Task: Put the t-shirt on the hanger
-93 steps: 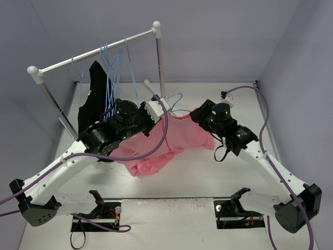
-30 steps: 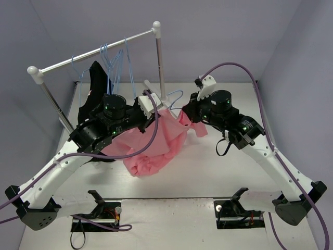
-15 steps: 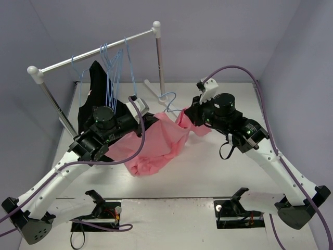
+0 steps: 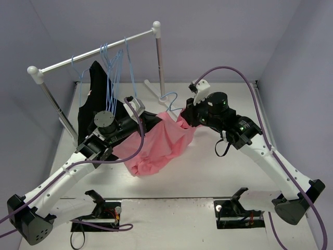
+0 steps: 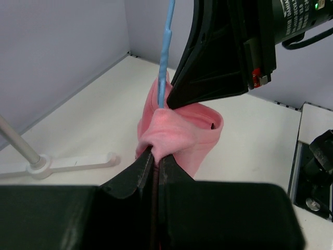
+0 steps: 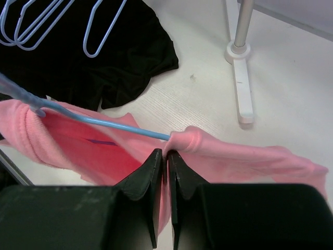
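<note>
The t-shirt [image 4: 156, 148], salmon pink, lies bunched on the table [image 4: 208, 172] between your two arms, its top edge lifted. The hanger [image 6: 104, 122], thin blue wire, is partly threaded into it. In the right wrist view one arm of the wire runs bare across an opening in the cloth and goes into fabric only at the gripper end. The hook [image 4: 169, 97] pokes out behind the shirt, toward the foot of the rack [image 4: 99, 51].

Your left gripper [image 5: 155, 156] is clenched on a fold of pink cloth beside the wire. Your right gripper [image 6: 166, 155] is pinched shut on another fold, right where the wire enters the fabric.

My reading is that you are midway. The hanger is inside the shirt, but the shoulders are not spread over it, and the body is crumpled. The cloth needs drawing out along both wire arms.

A black garment [image 6: 104, 62] lies just behind, and spare hangers [image 4: 117, 62] hang on the rack.
</note>
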You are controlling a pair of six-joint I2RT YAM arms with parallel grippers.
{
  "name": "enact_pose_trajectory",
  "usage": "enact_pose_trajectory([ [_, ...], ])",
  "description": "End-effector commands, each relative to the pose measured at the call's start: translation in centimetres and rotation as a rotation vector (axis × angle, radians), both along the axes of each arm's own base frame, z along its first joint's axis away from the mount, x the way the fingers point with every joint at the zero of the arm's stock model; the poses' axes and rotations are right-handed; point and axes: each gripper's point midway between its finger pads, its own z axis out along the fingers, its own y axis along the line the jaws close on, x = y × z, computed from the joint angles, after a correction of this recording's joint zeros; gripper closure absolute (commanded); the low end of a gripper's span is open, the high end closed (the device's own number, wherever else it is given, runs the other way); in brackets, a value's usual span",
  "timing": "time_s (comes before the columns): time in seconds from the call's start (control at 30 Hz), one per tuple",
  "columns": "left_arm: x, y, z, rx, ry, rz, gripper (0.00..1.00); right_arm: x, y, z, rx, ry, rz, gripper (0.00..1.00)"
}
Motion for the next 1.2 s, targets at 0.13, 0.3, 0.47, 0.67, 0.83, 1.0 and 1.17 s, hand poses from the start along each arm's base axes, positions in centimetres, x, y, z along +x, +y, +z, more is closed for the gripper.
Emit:
enact_pose_trajectory([
  [0.13, -0.8, 0.1, 5.9, -0.191, -0.134, -0.034, 1.0, 0.8, 0.0, 3.0, 0.017, -0.092, -0.002, 0.76],
  [0.3, -0.2, 0.4, 5.3, -0.224, -0.108, -0.019, 1.0, 0.9, -0.6, 4.7, 0.021, -0.13, -0.017, 0.57],
  [0.47, 0.1, 0.6, 5.1, -0.226, -0.1, -0.017, 1.0, 0.7, -1.5, 6.4, 0.023, -0.169, -0.035, 0.48],
  [0.67, -0.2, 0.7, 5.1, -0.223, -0.101, -0.037, 1.0, 0.9, -3.8, 6.5, -0.035, -0.213, -0.062, 0.43],
  [0.83, -0.6, 1.4, 5.1, -0.233, -0.098, -0.036, 1.0, 1.4, -5.6, 6.3, -0.12, -0.26, 0.029, 0.45],
  [1.0, -1.0, 1.8, 5.6, -0.238, -0.096, -0.05, 1.0, 1.1, -5.5, 4.8, -0.227, -0.307, 0.198, 0.45],
  [1.17, -1.7, 1.6, 6.1, -0.232, -0.092, -0.08, 1.0, 1.4, -5.1, 2.9, -0.293, -0.313, 0.277, 0.46],
])
